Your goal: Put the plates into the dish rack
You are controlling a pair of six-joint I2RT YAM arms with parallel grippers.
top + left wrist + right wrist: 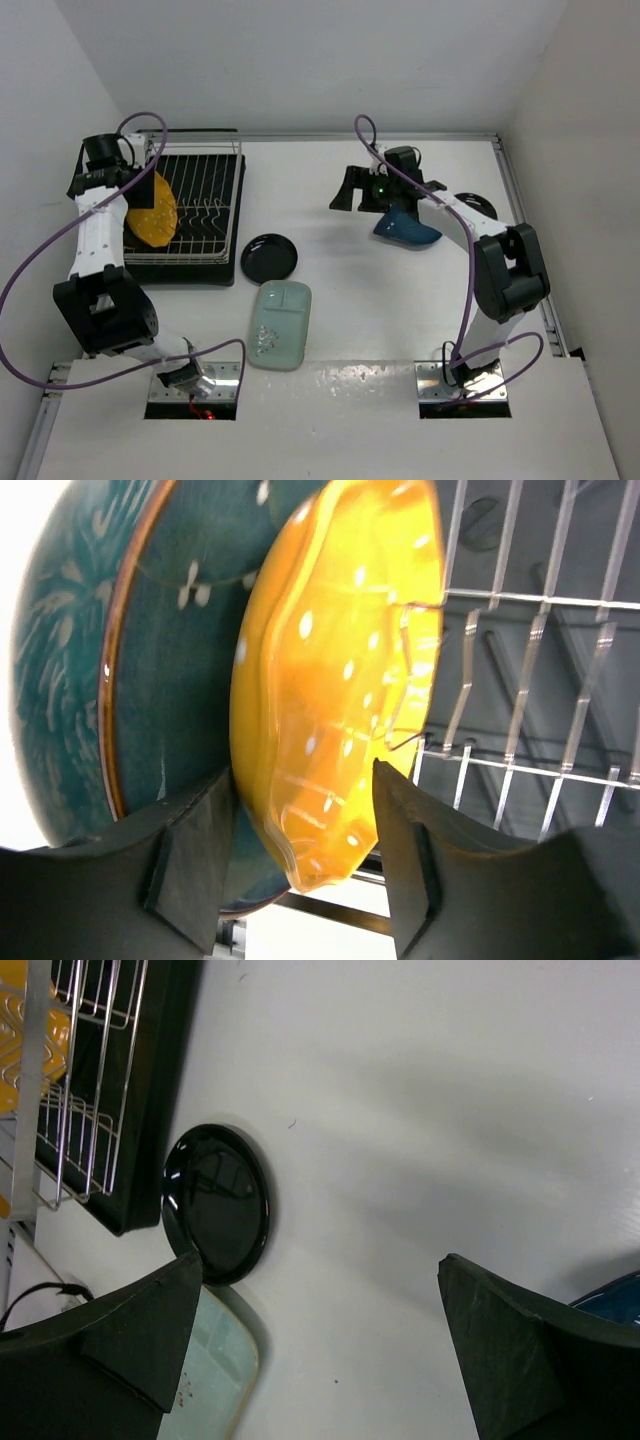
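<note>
No text, label, brand, number or sign reading legibly in any view, yellow plate showing only pale dots, teal plate showing only painted flowers.

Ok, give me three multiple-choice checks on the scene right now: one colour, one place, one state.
1. The round plate on the table beside the dish rack is: A) red B) black C) white
2. The yellow plate is: A) flat on the table B) on edge in the dish rack C) on the floor
3. The right gripper's jaws are: A) shut on a plate B) shut on nothing C) wide open, empty
Answers: 1 B, it is a glossy black disc in the top and right wrist views. 2 B, it stands among the rack wires. 3 C, bare table shows between them.
</note>
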